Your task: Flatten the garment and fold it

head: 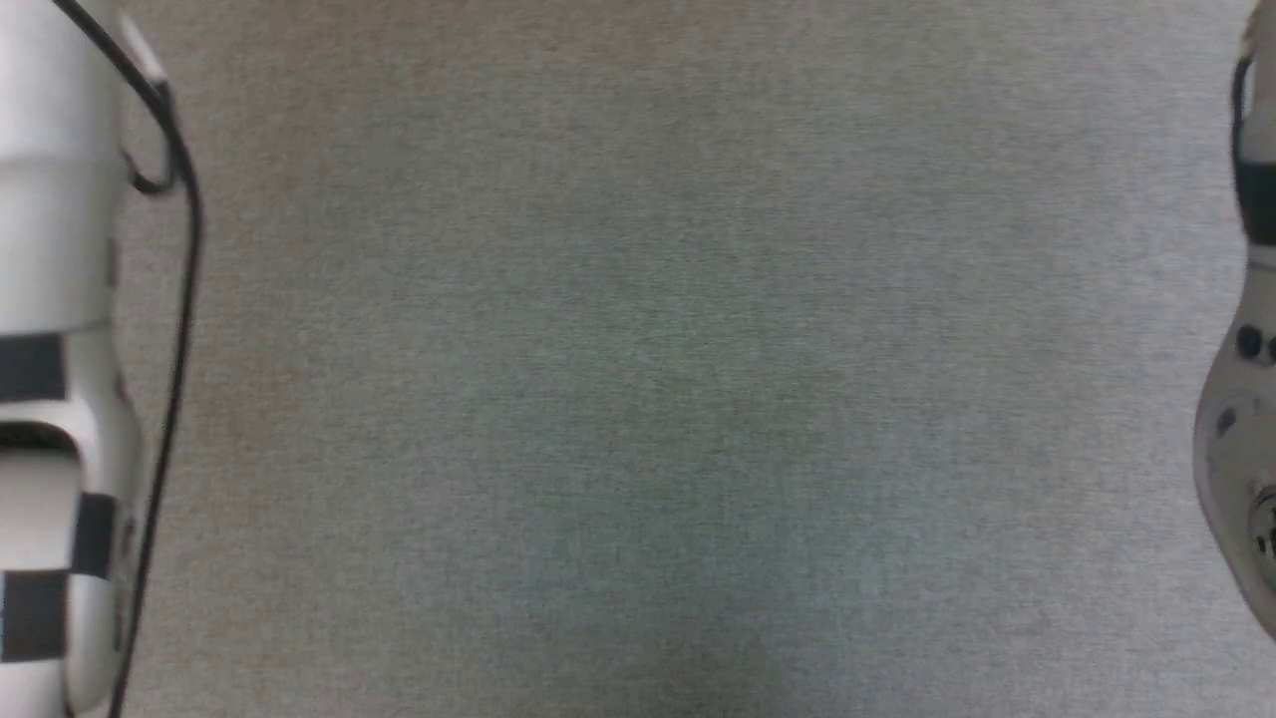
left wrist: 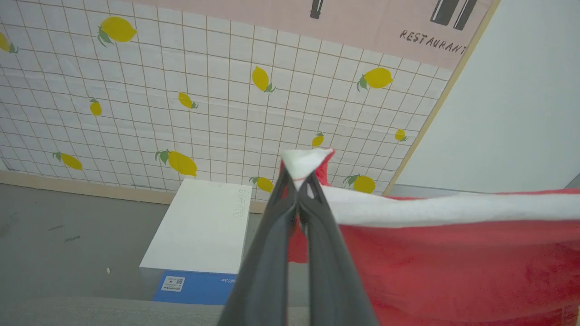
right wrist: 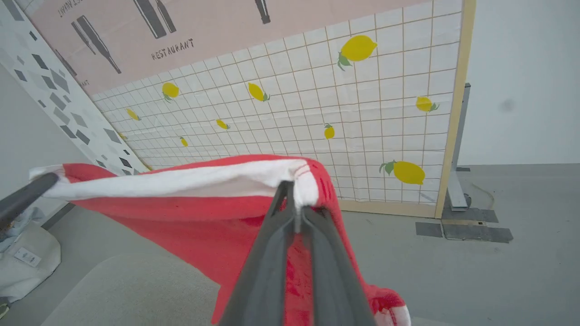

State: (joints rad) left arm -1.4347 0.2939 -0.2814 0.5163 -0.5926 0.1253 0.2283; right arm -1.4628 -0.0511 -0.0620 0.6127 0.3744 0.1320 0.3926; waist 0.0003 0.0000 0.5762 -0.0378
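The garment (left wrist: 444, 253) is red fabric with a white band along its top edge. It hangs stretched in the air between my two grippers. In the left wrist view my left gripper (left wrist: 299, 181) is shut on one white corner of the garment, the cloth running off to the right. My right gripper (right wrist: 294, 192) is shut on the other white corner of the garment (right wrist: 190, 203), which sags down and to the left; the left gripper's fingers (right wrist: 25, 197) show at its far end. The head view has my pale left forearm (head: 50, 359) and right forearm (head: 1241, 439) at its edges.
A grey cloth-covered table (head: 638, 399) lies below the arms. Beyond it stand a lemon-print tiled panel (left wrist: 204, 90), a white box (left wrist: 204, 226) on the floor, a pale bundle (right wrist: 22, 262) at the left and a grey floor (right wrist: 498, 271).
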